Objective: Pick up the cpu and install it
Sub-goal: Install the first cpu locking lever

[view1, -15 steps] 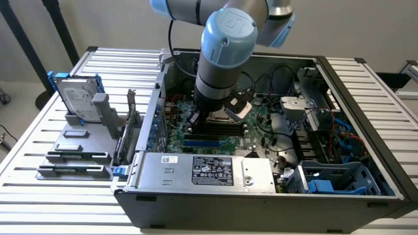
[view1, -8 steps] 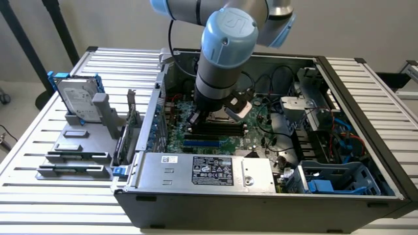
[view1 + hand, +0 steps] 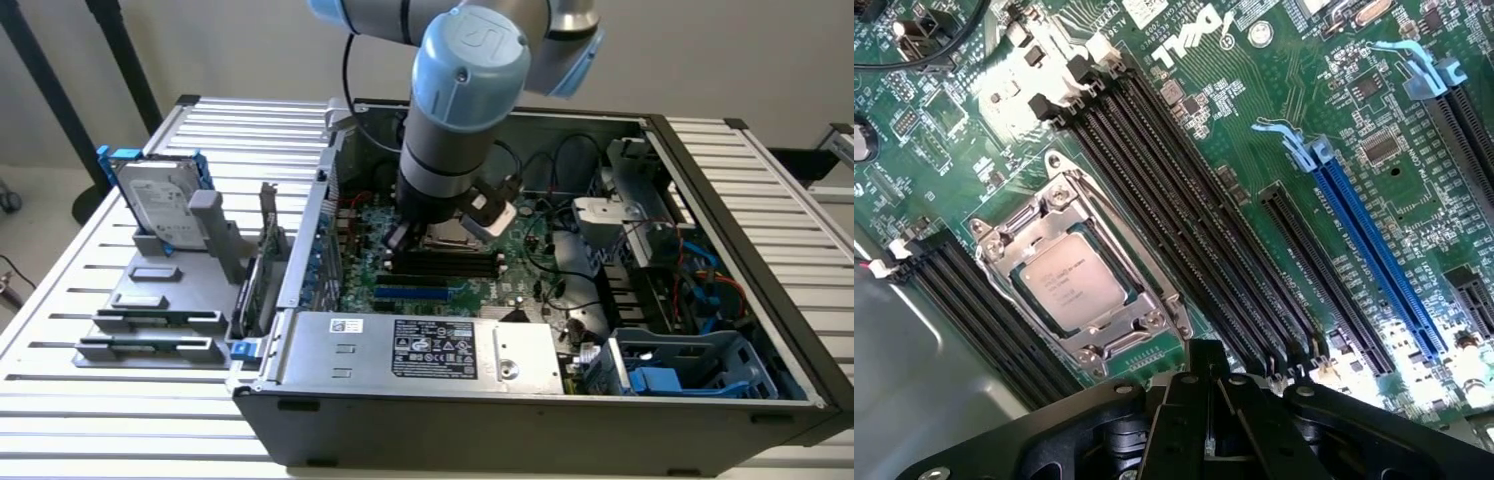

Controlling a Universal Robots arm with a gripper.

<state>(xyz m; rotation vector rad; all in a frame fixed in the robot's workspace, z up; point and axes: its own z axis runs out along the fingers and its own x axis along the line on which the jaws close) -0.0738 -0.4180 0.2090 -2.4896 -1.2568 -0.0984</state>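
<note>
A: Going from the exterior view's left, what's sitting there?

B: Grey fixture tray (image 3: 150,330) is lying on the slatted table (image 3: 80,400), w/ a hard drive (image 3: 158,205) in a blue bracket standing upright at its far end. Flat grey blocks (image 3: 150,272) are resting on the tray nearer the camera. Just beside it to the right, the open pc case (image 3: 534,420) is taking up the middle.

A: And inside the case?

B: Green motherboard (image 3: 461,290) is lying flat on the case floor. Power supply (image 3: 427,350) w/ its label is sitting along the near wall. Arm (image 3: 454,110) is reaching down over the board, roughly mid-case. Further right, cables (image 3: 587,280) are running across, and a blue drive cage (image 3: 681,365) is sitting in the near right corner.

A: Where's the cpu?

B: In the wrist view, cpu (image 3: 1072,283) is sitting flat in the socket frame (image 3: 1079,275), silver top facing up, metal frame lying round its edges. Black memory slots (image 3: 1184,230) are running just beside the socket, a blue slot (image 3: 1374,255) lying well apart from it.

A: Gripper?

B: Gripper (image 3: 1206,385) is hanging above the board near the socket, fingers closed together, nothing between them. It isn't touching the cpu; chip is lying apart from the fingertips.
</note>
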